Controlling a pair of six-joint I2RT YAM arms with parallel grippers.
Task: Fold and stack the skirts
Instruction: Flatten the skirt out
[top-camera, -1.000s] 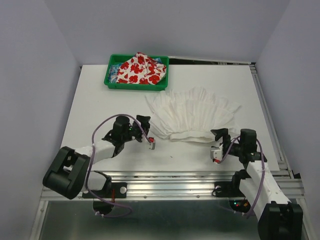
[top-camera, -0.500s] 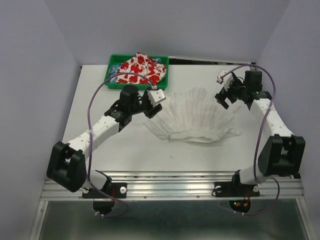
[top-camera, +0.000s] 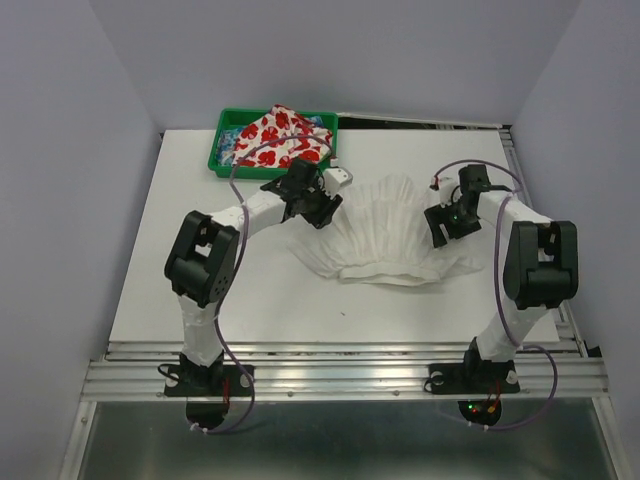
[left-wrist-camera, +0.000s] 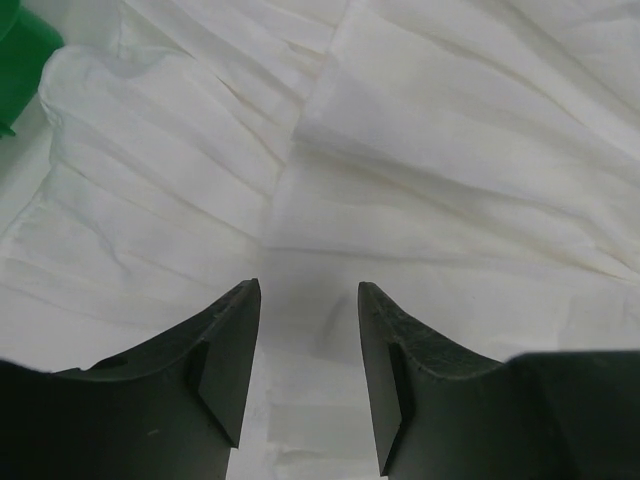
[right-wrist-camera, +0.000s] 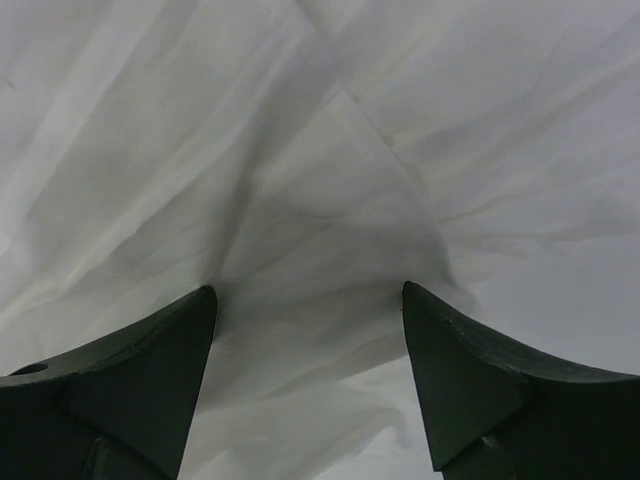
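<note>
Shows two skirts: one plain white skirt spread flat, one poppy-print skirt bunched in the tray. Counts one green tray and one table. Two arms, the left arm and the right arm, each with one gripper: left gripper, right gripper, two dark fingers apiece (four in all). Leaves uncounted a pale blue scrap at the tray's left end (kind not discernible).
</note>
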